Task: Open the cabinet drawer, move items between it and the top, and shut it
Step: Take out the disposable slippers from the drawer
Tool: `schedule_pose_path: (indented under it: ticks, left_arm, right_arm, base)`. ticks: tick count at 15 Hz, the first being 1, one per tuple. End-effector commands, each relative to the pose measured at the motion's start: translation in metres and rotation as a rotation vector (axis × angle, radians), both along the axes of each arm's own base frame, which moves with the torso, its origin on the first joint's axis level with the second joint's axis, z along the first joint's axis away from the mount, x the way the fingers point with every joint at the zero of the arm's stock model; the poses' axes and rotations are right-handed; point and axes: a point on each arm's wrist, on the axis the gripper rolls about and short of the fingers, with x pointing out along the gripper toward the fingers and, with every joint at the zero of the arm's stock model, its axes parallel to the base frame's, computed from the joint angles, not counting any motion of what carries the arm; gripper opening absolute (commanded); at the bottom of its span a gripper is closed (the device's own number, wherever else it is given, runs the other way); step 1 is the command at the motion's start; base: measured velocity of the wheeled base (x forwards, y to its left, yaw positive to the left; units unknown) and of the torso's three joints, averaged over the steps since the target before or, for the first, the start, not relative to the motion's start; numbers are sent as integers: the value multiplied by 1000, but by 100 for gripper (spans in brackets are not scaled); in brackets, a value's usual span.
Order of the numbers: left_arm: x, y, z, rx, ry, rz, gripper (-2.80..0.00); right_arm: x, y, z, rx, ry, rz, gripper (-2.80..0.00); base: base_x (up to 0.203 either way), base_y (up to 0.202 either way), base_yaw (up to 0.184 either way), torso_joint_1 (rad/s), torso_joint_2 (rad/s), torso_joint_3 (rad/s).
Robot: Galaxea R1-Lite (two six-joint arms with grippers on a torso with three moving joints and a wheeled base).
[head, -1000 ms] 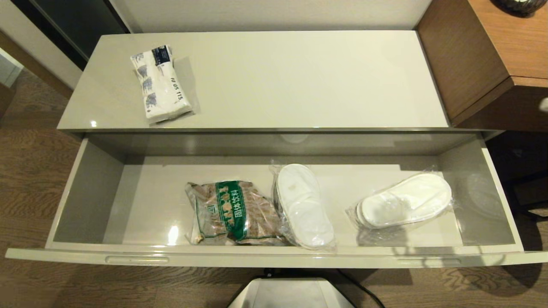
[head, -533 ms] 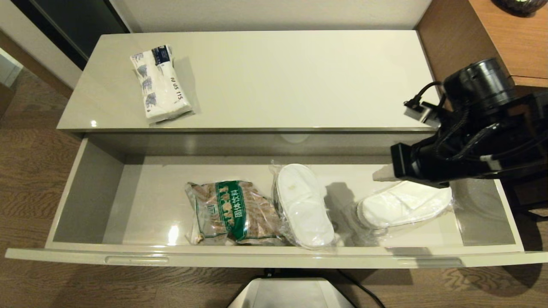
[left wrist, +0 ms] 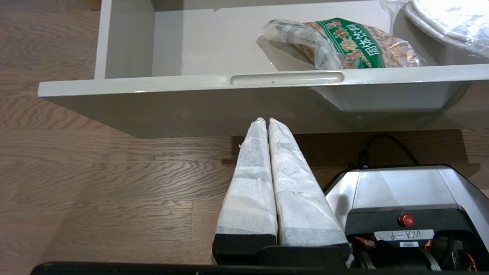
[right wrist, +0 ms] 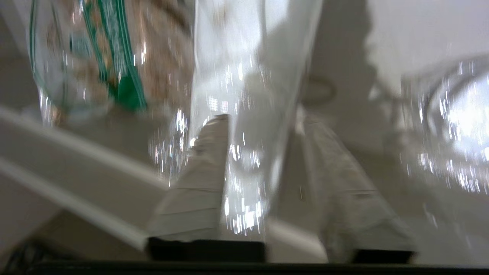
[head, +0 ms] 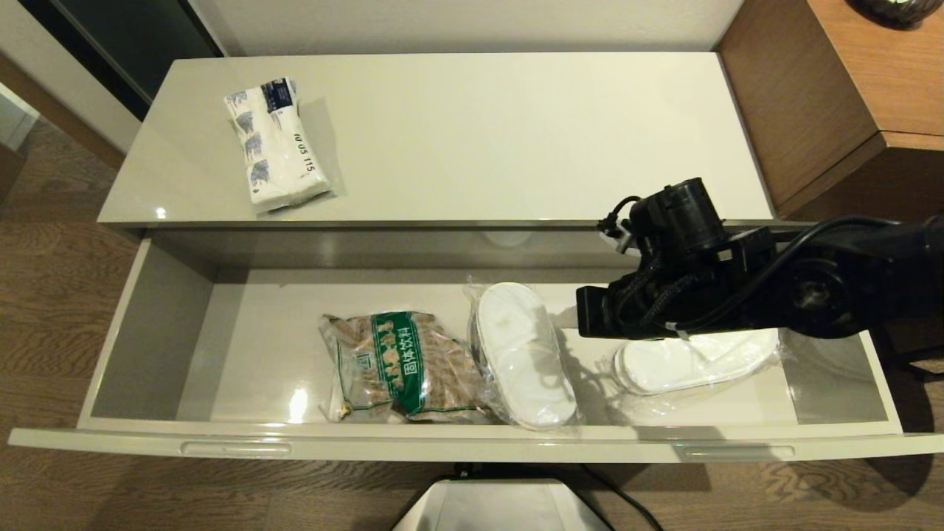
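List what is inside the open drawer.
The drawer holds a brown packet with a green band, a wrapped slipper pair beside it, and a second slipper pair partly covered by the right arm, hiding its far edge.

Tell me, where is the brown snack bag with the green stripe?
In the head view, the brown packet lies inside the open drawer, near its middle, right beside a wrapped pair of white slippers.
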Motion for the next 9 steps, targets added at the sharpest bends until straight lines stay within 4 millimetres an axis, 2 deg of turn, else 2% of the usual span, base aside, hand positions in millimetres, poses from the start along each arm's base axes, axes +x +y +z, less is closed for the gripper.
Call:
schedule_pose_path:
  ticks: [1, 4, 9]
  left_arm:
    - [0, 0, 0, 0, 3, 0, -280]
    - [0, 0, 0, 0, 2, 0, -280]
    - [0, 0, 0, 0, 2, 0, -280]
  right_arm:
    - [8, 21, -17, 47, -124, -1, 0]
    - [17, 48, -53, 1, -201, -77, 0]
    - [13, 77, -79, -30, -218, -71, 0]
  base:
    - [0, 0, 0, 0, 0, 0]
    - [0, 0, 0, 0, 0, 0]
    - [0, 0, 0, 0, 0, 0]
